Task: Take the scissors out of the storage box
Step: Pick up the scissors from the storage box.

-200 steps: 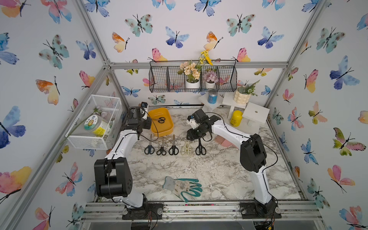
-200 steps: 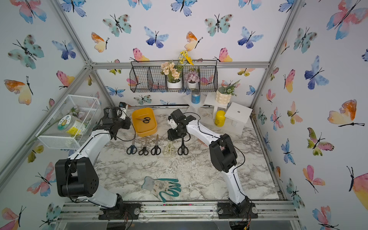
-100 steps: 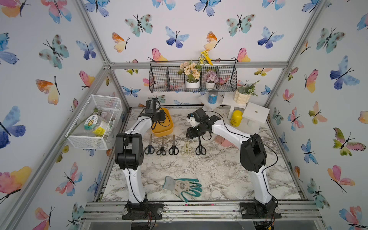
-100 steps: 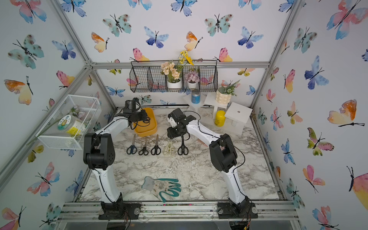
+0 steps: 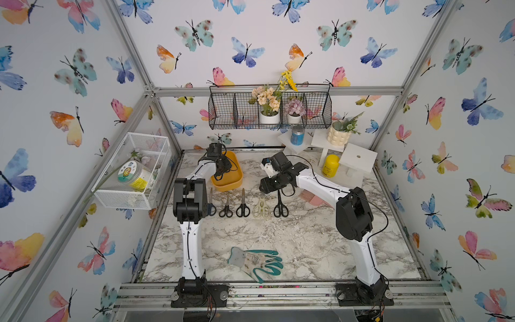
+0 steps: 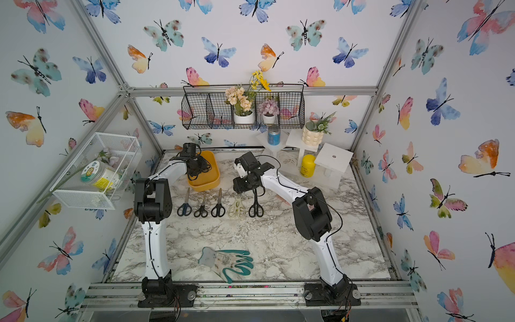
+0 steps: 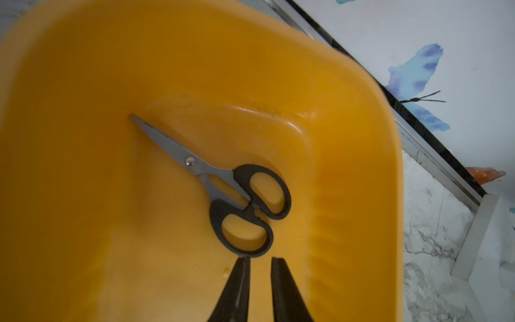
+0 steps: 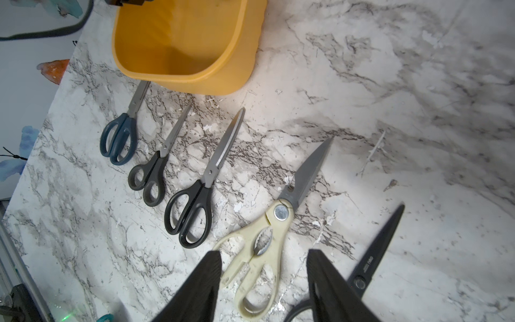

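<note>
Looking into the storage box (image 7: 362,145), we see one black-handled scissors (image 7: 190,161) on its floor; the left pincer (image 7: 261,259) hangs just beside the handles, narrowly open, holding nothing. Just outside the box, five scissors (image 8: 207,178) lie on the bench (image 8: 390,139); the right pincer (image 8: 264,252) above them is open, empty.

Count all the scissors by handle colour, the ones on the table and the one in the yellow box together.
Black-handled scissors: 4
Cream-handled shears: 1
Blue-handled scissors: 1
Total: 6
</note>
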You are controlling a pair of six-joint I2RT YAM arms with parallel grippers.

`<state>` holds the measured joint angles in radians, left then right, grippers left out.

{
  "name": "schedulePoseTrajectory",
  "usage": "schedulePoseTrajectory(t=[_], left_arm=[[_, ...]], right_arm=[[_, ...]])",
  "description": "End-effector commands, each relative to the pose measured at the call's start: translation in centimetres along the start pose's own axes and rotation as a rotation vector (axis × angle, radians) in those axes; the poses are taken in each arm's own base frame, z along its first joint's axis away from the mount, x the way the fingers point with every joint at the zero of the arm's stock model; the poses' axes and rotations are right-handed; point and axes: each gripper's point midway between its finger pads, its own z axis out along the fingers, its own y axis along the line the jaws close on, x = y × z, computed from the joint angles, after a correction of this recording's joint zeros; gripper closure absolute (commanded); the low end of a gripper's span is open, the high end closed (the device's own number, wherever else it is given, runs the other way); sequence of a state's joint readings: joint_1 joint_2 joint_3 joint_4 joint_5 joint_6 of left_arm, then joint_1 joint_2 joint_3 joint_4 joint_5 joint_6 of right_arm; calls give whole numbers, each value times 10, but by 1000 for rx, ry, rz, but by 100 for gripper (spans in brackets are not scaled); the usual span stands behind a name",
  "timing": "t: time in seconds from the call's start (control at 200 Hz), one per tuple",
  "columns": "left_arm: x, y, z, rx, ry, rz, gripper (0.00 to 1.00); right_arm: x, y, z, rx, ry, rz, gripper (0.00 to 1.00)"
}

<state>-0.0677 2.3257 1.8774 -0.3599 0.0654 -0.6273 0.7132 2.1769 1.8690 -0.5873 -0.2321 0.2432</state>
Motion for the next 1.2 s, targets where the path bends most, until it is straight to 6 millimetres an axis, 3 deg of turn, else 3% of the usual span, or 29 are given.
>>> schedulePoseTrajectory(t=[0.0,0.405,0.756,0.971,1.196], left_arm=[[2,8,10,-44,2,-78,81],[11,31,20,-146,5,-144,78],[18,45,38,-210,44,-125,76],[27,52,36,-232,147,3,80],[34,46,26,-200,245,172,84]], right_arm=[[3,6,-1,-21,-2,1,45],[9,5,1,-24,16,-12,45],[2,6,3,-35,12,-9,44],[-1,-1,-2,-40,-11,19,44],[-3,-4,1,-75,-23,49,44]])
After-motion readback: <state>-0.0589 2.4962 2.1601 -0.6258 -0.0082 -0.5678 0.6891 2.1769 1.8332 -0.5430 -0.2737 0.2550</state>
